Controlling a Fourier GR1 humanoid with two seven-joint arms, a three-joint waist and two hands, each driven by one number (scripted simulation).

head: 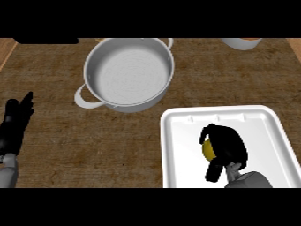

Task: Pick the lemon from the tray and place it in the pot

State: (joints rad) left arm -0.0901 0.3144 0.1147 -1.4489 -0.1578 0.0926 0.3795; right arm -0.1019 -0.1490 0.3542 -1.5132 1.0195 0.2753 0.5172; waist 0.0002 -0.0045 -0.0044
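Observation:
A yellow lemon (207, 148) lies in the white tray (178, 128) at the lower right; only its left side shows. My right hand (227, 143) covers it from above, fingers curled round it. The silver pot (154, 90), with nothing inside and two side handles, stands at the upper middle, up and left of the tray. My left hand (13, 123) rests open at the left edge, fingers pointing up, far from both.
A pale cup or bowl (242, 43) sits at the top right, partly cut off. A dark object (45, 40) lies at the top left edge. Light wooden strips border the brown counter (81, 141) on both sides.

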